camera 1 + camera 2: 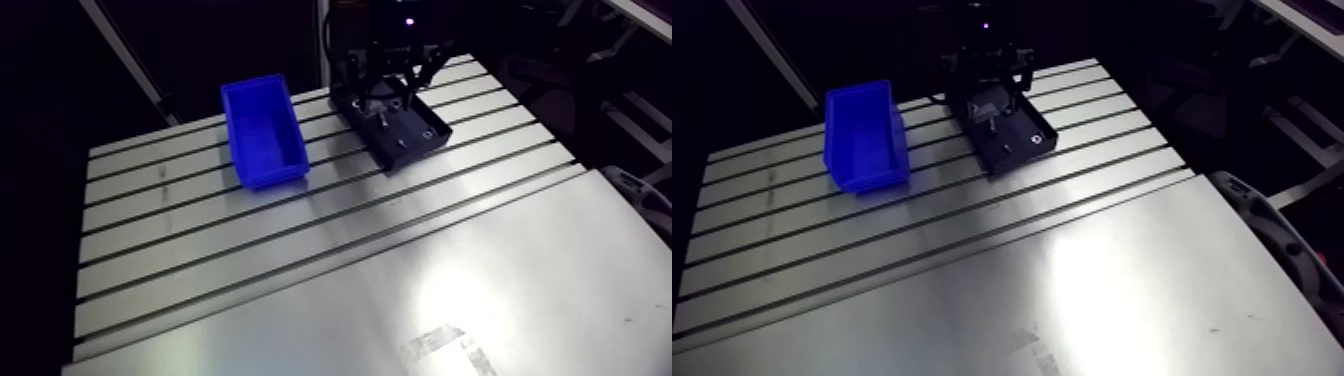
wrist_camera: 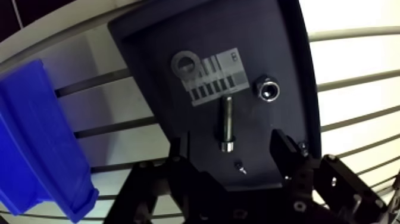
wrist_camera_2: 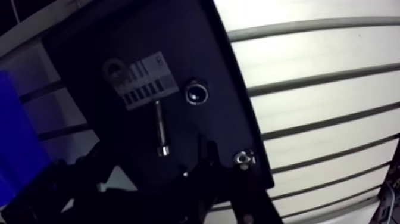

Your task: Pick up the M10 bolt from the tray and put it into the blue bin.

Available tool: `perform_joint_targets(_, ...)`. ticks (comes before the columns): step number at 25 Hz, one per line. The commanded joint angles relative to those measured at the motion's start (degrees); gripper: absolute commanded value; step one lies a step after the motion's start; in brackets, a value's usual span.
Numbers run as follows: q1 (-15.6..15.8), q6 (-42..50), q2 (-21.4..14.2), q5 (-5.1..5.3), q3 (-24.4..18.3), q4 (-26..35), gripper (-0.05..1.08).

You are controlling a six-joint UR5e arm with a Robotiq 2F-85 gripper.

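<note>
Two dark fingers of the hand (image 1: 388,100) hang low over the black tray (image 1: 425,140) in the arm view, at the far side of the slotted counter (image 1: 300,260). The pale M10 bolt (image 1: 383,117) shows on the tray floor just under them, and the blue bin (image 1: 265,135) stands beside the tray, apart from it, with its open top up. In the wrist view the fingers (image 2: 180,152) are spread wide with nothing pressed between them, so the hand grips nothing. The M10 bolt lies flat on the tray, its head end in the gap between the fingertips and its shank pointing straight ahead of the hand; neither finger appears to touch it. Ahead of the bolt's tip lies a grey label (image 2: 208,74) printed with bars, with a flat ring at its corner and a round metal fitting (image 2: 268,89) beside it. A small screw (image 2: 240,168) sits close under the hand. The bin's wall lies off to one side of the hand, beyond the tray's edge.
</note>
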Motion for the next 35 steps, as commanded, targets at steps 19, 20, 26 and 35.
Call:
perform_joint_targets(19,0.1,-0.4,0.8,-0.08,0.1,-2.3,0.42)
perform_joint_targets(20,0.1,-0.4,0.9,-0.08,0.1,-2.3,0.45)
perform_joint_targets(26,0.1,-0.4,1.2,-0.08,0.3,-2.4,0.47)
perform_joint_targets(35,0.1,-0.5,1.5,-0.17,0.3,-2.4,0.53)
